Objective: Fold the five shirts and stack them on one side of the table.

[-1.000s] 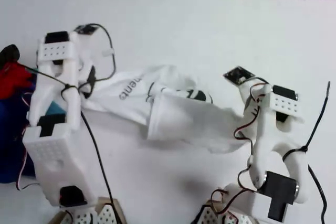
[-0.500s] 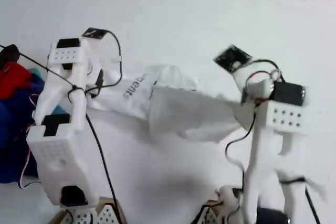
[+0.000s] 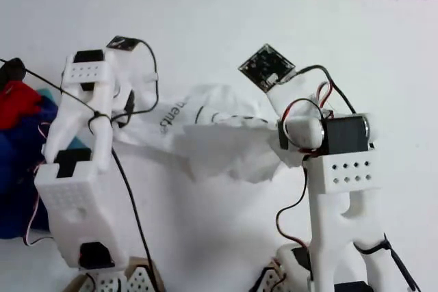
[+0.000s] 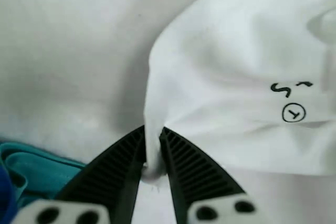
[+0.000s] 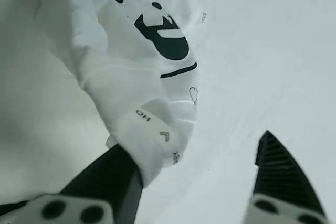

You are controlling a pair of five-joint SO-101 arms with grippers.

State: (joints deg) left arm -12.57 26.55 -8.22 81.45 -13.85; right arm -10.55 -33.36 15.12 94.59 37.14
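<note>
A white shirt (image 3: pixel 219 145) with black print lies crumpled in the middle of the white table (image 3: pixel 274 18). My left gripper (image 4: pixel 152 162) is shut on a folded edge of the shirt (image 4: pixel 236 66), at the shirt's left end in the high view, under the left arm (image 3: pixel 85 121). My right gripper (image 5: pixel 194 163) is open, with the shirt's printed end (image 5: pixel 131 51) draped over one finger (image 5: pixel 107 179); the other finger (image 5: pixel 278 174) stands free above bare table. The right arm (image 3: pixel 335 155) leans over the shirt's right end.
A heap of coloured shirts, red (image 3: pixel 17 100) over blue (image 3: pixel 17 176), lies at the table's left edge beside the left arm. A teal cloth (image 4: pixel 37 163) shows next to the left gripper. Bare table stretches behind and to the right of the arms.
The right arm has swung up and leftward over the shirt's right end, bunching that side toward the middle. The left arm shifted slightly right early on, then held still.
</note>
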